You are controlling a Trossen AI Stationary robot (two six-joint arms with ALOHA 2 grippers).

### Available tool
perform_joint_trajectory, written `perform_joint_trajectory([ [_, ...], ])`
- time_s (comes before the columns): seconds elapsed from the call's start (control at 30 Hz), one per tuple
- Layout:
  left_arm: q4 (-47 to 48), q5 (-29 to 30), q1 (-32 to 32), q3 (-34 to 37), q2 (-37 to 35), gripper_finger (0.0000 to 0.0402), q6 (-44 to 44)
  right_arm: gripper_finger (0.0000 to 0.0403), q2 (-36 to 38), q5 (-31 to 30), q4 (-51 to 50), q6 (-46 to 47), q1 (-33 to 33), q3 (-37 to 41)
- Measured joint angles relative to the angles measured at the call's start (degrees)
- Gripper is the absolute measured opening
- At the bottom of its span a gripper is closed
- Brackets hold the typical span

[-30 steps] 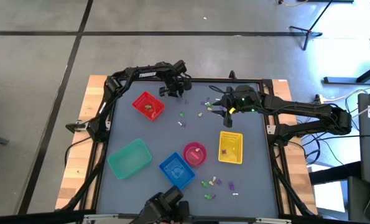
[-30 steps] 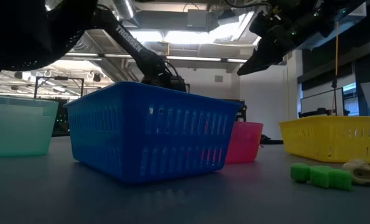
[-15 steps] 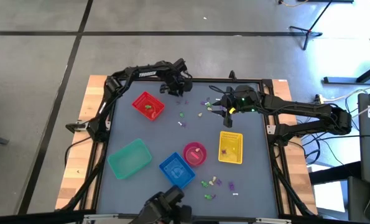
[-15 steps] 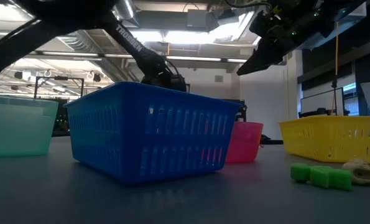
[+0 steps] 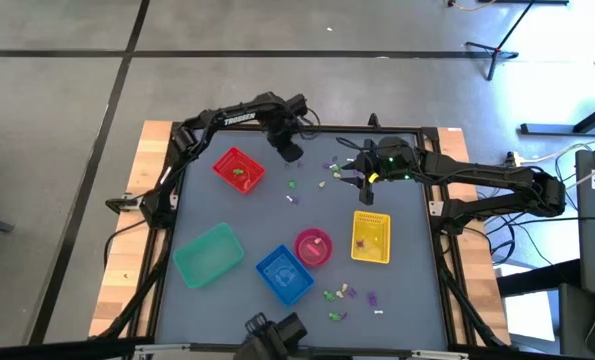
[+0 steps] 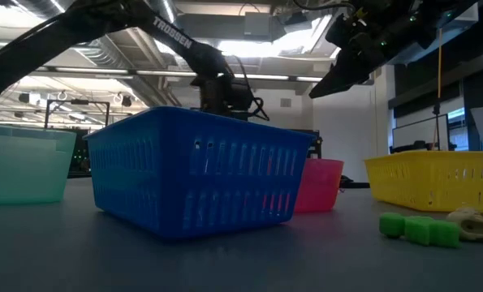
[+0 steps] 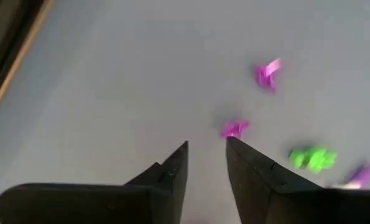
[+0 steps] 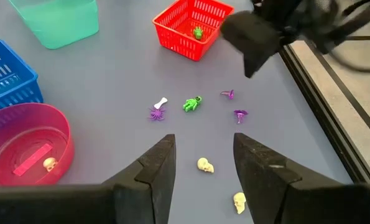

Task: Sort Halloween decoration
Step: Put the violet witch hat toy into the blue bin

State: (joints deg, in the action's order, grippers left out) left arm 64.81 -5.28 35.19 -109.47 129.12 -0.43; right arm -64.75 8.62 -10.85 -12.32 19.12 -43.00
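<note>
Our left hand (image 5: 291, 152), released and empty, has risen a little and turned by the purple trinkets (image 7: 235, 129), next pick likely.

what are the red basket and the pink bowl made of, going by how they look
Red basket: probably moulded plastic, since its walls are an even lattice of thin ribs in one uniform red. Pink bowl: probably translucent glossy plastic, since the table shade shows through its wall and the rim catches light. Neither can be confirmed by sight alone.
</note>
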Motion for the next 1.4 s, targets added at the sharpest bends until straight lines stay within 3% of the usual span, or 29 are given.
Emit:
perform_joint_trajectory([
  [0.37, -2.5, 4.6, -5.1, 3.4, 0.1, 0.0094, 17.6, 0.0159, 0.0, 0.0, 0.0, 0.0, 0.0, 0.0],
  [0.73, -7.8, 8.4, -5.6, 7.0, 0.1, 0.0094, 17.5, 0.0159, 0.0, 0.0, 0.0, 0.0, 0.0, 0.0],
  [1.4, -9.6, 7.2, -4.9, 7.0, 0.1, 0.0094, 17.5, 0.0159, 0.0, 0.0, 0.0, 0.0, 0.0, 0.0],
])
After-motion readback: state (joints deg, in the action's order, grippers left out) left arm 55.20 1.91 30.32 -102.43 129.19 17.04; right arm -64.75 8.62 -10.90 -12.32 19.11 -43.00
